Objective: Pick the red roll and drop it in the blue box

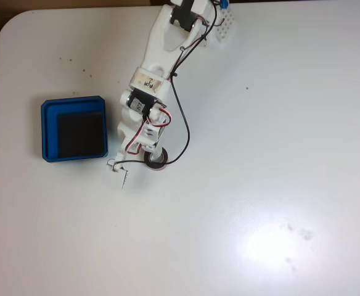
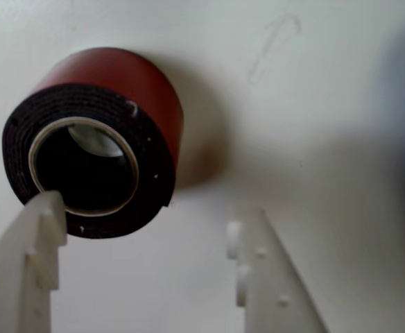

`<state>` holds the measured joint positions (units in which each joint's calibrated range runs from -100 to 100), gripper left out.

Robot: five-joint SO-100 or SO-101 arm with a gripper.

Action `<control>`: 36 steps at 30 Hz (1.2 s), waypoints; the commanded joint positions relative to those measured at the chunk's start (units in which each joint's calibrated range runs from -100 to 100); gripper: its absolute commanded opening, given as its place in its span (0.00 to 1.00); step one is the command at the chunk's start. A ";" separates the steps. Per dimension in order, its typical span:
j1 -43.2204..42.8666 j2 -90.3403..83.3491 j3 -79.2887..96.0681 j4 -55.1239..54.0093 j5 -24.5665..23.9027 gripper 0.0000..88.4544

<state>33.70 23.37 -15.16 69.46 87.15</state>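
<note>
Our gripper (image 1: 138, 165) sits low over the white table (image 1: 260, 154) in the overhead view, at the end of the white arm (image 1: 161, 49) that reaches down from the far edge. We see the red roll (image 1: 157, 160) lying on the table just right of the gripper's base, partly under it. One toothed finger (image 1: 124, 179) points toward the near side. To the left, a short way off, rests the blue box (image 1: 50, 131) with its black floor.

From the view riding on the gripper, we see its two white fingers (image 2: 22, 270) spread apart, pinching nothing (image 2: 150, 229). We find the roll (image 2: 95, 142) at the upper left; the left fingertip overlaps its dark lower edge, while the right finger (image 2: 268, 284) stands well clear.
</note>
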 commanded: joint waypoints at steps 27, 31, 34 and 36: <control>-0.13 7.23 -3.71 -5.76 0.59 0.25; -0.13 7.48 -3.71 -5.76 0.59 0.25; -0.04 7.48 -3.71 -5.76 0.59 0.25; -0.04 7.48 -3.71 -5.68 0.59 0.25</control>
<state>33.99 31.41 -15.43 64.53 87.65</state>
